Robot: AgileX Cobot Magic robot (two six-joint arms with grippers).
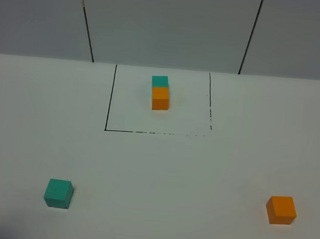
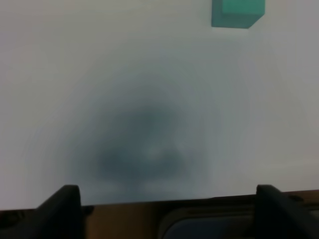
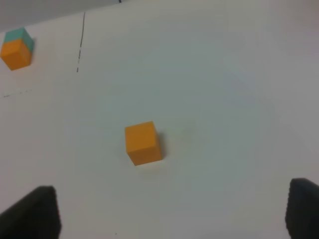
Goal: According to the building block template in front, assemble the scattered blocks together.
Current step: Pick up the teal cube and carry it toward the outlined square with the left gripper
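Template pair [image 1: 160,92] sits inside black frame [image 1: 107,104], far middle of bench [image 1: 161,169], likely as reference. Loose teal cube [image 1: 59,193] toward near-left corner, orange cube [image 1: 281,210] near-right, well apart, one per arm. Left jaws wide, empty. Right jaws wide, empty, orange cube ahead.

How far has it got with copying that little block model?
Barely started. The teal cube and orange cube lie far apart, not joined like the template. The left gripper and right gripper are open, holding nothing. Left to do: pick up both cubes and join them.
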